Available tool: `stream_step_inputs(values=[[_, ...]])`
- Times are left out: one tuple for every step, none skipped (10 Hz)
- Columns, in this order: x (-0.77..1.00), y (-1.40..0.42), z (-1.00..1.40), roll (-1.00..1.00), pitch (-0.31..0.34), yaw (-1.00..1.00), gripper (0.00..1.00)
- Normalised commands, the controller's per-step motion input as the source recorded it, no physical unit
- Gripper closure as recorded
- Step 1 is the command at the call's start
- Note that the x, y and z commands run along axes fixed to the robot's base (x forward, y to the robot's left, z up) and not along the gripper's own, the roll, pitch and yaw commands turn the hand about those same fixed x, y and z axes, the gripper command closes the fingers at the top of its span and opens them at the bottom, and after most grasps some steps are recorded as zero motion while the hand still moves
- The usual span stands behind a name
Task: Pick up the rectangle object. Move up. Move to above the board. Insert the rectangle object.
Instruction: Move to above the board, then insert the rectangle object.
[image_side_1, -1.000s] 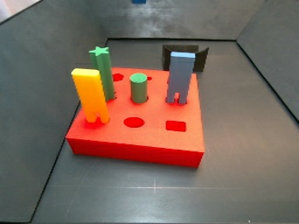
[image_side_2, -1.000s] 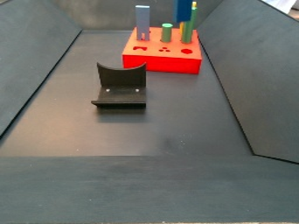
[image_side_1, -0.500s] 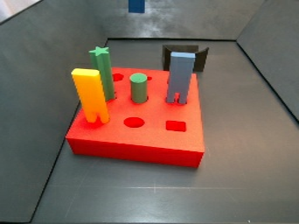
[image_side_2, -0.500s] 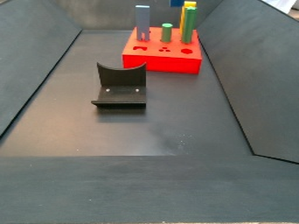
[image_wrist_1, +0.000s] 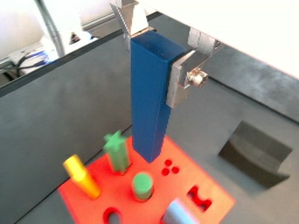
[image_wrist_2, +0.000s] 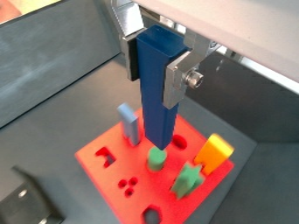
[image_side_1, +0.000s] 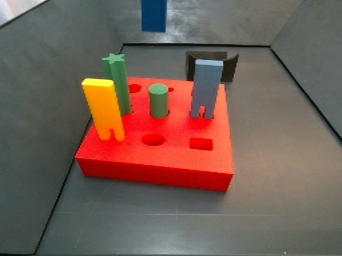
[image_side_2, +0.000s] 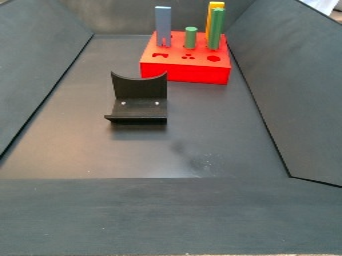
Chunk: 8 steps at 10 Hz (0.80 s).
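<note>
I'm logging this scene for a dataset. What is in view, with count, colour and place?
board: 1, bright red, on the dark floor.
rectangle object: 1, dark blue, held above the board.
notched block: 1, orange-yellow, standing in the board.
star peg: 1, green, in the board behind the notched block.
round peg: 1, green, mid-board.
two-legged peg: 1, grey-blue, in the board.
fixture: 1, dark, on the floor beside the board.
hand: 1, silver fingers shut on the rectangle object, above the board.
</note>
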Motion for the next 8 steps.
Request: stream_step_inputs(values=[[0.10, -0.57, 0.05, 0.01, 0.108, -0.01, 1.00], [0.09, -0.33, 0.04, 0.01, 0.107, 0.00, 1.00], [0.06, -0.18, 0.03, 0.01, 0.093, 0.01, 1.00], [0.00, -0.01, -0.03, 0.00, 0.000, 0.00, 1.00], [0.35, -0.15, -0.19, 0.00, -0.017, 0.00, 1.00], [0.66, -0.28, -0.15, 0.12, 0.024, -0.03, 1.00], [0.76, -0.28, -0.08, 0.27, 0.184, 0.00, 1.00], [0.81, -0.27, -0.03, 0.35, 0.184, 0.00, 1.00]])
